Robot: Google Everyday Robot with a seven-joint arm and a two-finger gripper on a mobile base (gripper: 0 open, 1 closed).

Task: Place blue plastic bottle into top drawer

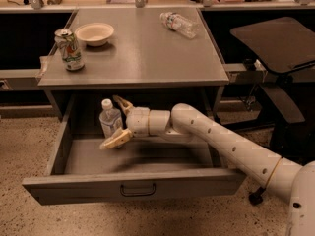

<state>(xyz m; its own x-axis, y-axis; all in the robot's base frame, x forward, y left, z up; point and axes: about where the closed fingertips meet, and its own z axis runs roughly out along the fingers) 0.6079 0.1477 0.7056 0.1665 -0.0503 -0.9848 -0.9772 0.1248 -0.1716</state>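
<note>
Fingers (117, 139) (tan, tapered) splay open around the blue plastic bottle (110, 120) in the metal top drawer (197, 183).

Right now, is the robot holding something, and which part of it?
Probably nothing: the gripper is open, fingers spread either side of the blue plastic bottle, which stands upright in the top drawer.

Single high front view, tilted down onto top drawer (74, 190); pincer (109, 122) mid-frame, inside.
</note>
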